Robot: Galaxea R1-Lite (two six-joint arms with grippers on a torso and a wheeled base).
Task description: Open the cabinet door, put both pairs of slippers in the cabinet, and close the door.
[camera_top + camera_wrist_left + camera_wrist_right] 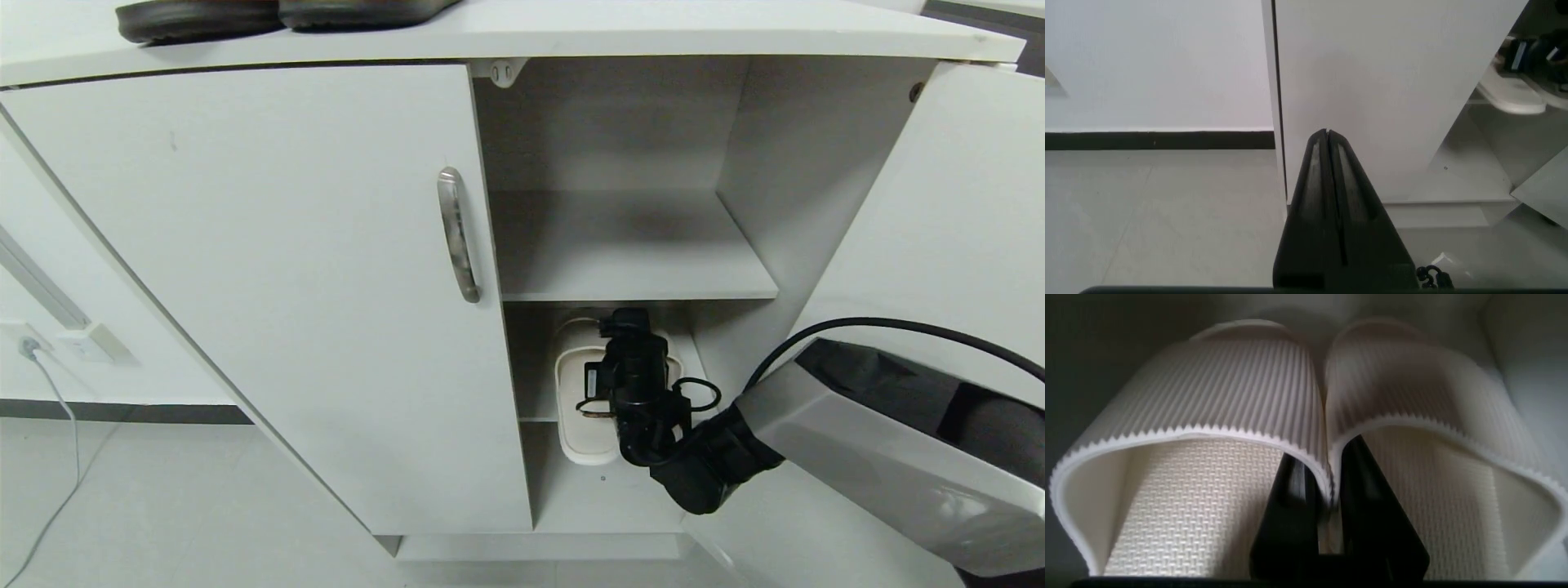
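A pair of white slippers [575,392] sits side by side in the cabinet's lower compartment, heels toward the opening. My right gripper [624,320] reaches in over them. In the right wrist view its fingers [1290,510] pinch the adjoining ribbed straps of the white slippers [1225,392], so the right gripper [1327,469] is shut on the pair. A pair of dark slippers [204,18] lies on the cabinet top. My left gripper [1325,139] is shut and empty, low above the floor in front of the cabinet, with a white slipper [1515,94] farther off.
The left cabinet door [269,269] with its metal handle [457,233] is closed. The right door [963,220] stands swung wide open. A bare middle shelf [629,253] lies above the slippers. A wall socket with a cable [28,349] is at the far left.
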